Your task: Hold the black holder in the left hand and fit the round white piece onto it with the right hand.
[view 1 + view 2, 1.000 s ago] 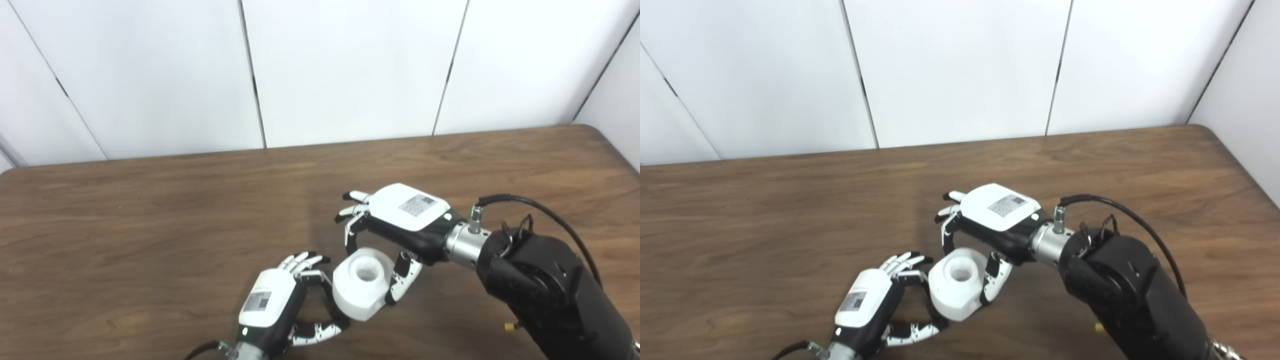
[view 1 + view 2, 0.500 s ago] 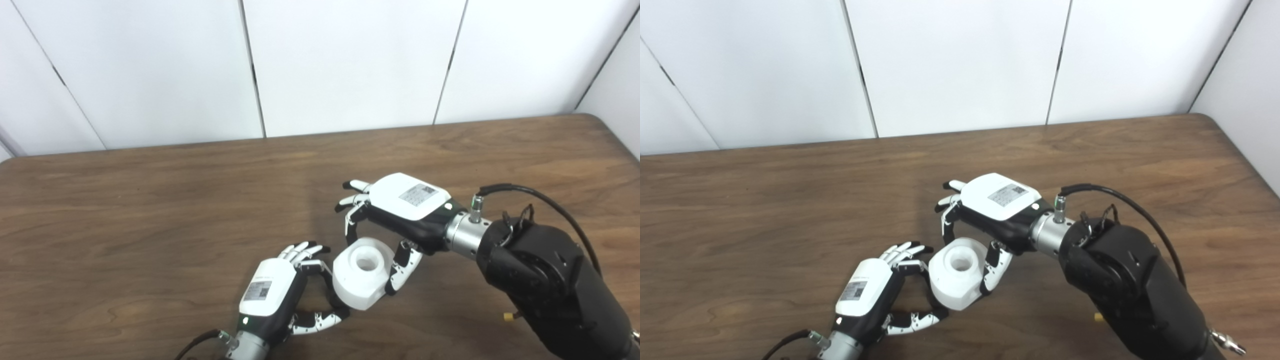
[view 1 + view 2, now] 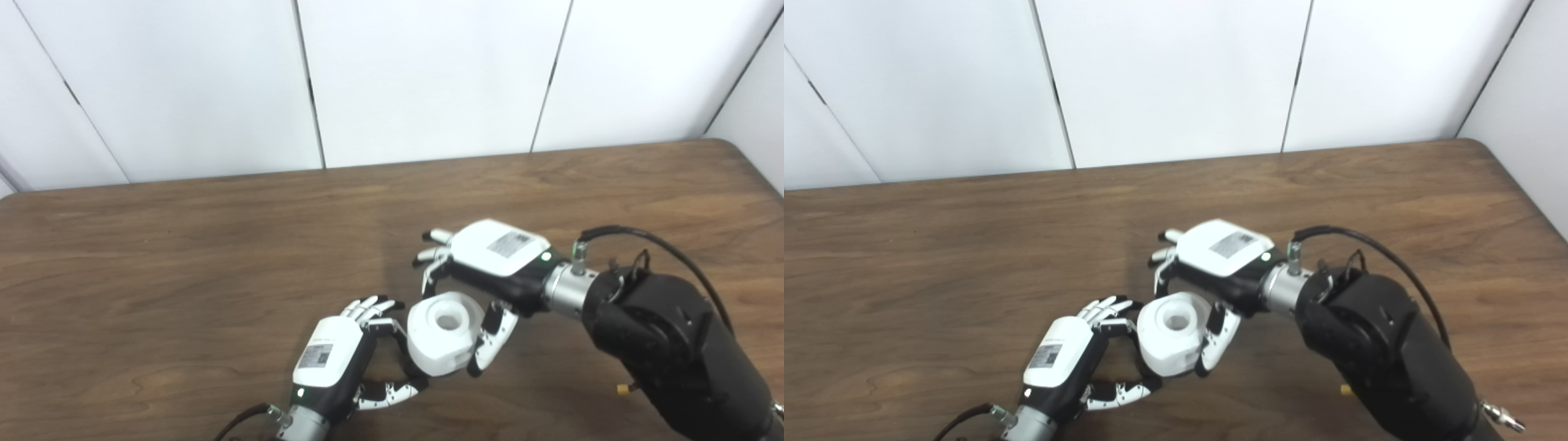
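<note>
On the brown table, the right hand grips the round white piece, bore facing up. The left hand lies just left of the piece, fingers curled toward it; no black holder is visible, so whether it grips anything I cannot tell.

Bright, even overhead lighting, soft faint shadows under the hands on the wooden table, mild glare washing out the white wall panels, slightly soft focus throughout, panel seams leaning outward toward frame edges.
</note>
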Motion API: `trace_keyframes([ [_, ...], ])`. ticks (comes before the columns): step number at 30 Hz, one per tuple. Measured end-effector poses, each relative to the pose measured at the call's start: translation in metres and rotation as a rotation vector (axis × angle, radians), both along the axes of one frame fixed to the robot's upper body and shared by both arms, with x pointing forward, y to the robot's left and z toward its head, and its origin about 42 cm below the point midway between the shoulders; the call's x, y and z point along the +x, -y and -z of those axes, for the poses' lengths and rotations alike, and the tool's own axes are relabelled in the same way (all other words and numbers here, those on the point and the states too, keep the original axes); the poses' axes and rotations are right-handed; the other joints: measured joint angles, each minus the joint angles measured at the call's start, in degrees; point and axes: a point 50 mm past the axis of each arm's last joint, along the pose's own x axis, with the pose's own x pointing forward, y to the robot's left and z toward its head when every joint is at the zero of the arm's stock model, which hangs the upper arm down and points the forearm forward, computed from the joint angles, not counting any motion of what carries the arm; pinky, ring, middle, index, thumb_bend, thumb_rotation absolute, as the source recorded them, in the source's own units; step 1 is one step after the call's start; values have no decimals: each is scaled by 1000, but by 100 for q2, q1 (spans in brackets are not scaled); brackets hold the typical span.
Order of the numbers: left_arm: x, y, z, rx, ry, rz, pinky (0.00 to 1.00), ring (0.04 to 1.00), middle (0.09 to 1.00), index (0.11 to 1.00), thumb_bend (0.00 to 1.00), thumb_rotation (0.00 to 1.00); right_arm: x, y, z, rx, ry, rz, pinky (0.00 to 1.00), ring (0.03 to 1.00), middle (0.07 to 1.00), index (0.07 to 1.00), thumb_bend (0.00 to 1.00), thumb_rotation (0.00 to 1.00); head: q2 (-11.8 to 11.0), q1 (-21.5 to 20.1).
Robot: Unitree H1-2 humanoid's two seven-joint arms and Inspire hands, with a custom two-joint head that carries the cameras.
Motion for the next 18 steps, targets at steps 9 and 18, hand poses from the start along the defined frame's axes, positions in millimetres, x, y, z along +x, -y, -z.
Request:
trace_keyframes([
  [9,0,0,0,1,-1,0,911,915,854,491,505,51,0,1,0,-5,-1,1,925,998,891,655,1000,380,0,0],
  [18,1,0,0,1,-1,1,910,914,853,491,505,50,1,1,0,-5,-2,1,922,996,890,656,1000,380,-17,9],
])
